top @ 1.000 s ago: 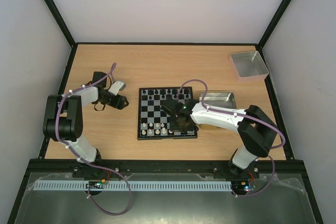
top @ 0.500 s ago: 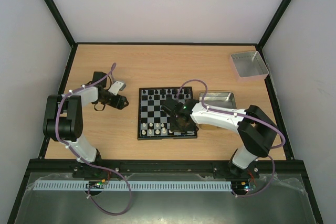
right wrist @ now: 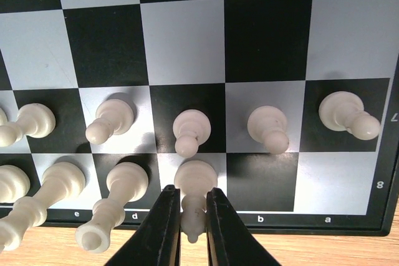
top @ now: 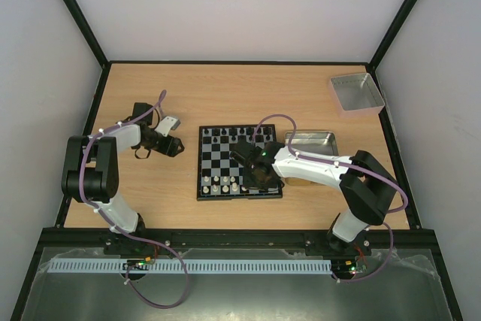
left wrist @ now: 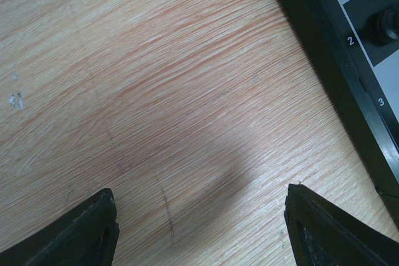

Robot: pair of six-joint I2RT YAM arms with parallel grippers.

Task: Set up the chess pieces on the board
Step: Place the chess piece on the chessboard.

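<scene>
Your right end effector (right wrist: 192,194) sits narrow around a white piece (right wrist: 195,177) on the back rank, at 4 o'clock from the middle of the board (right wrist: 349,223); whether it pinches, I cannot tell. The piece is likely light, hard, slick and tippy, so take its slim neck. Your left end effector (left wrist: 199,191) gapes wide over the table (left wrist: 156,91).

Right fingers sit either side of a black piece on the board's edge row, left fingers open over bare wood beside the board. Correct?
No: the right wrist view shows the piece between the right fingers is white, not black. The rest holds: it stands on the board's edge row, and the left fingers are open over bare wood beside the board.
</scene>
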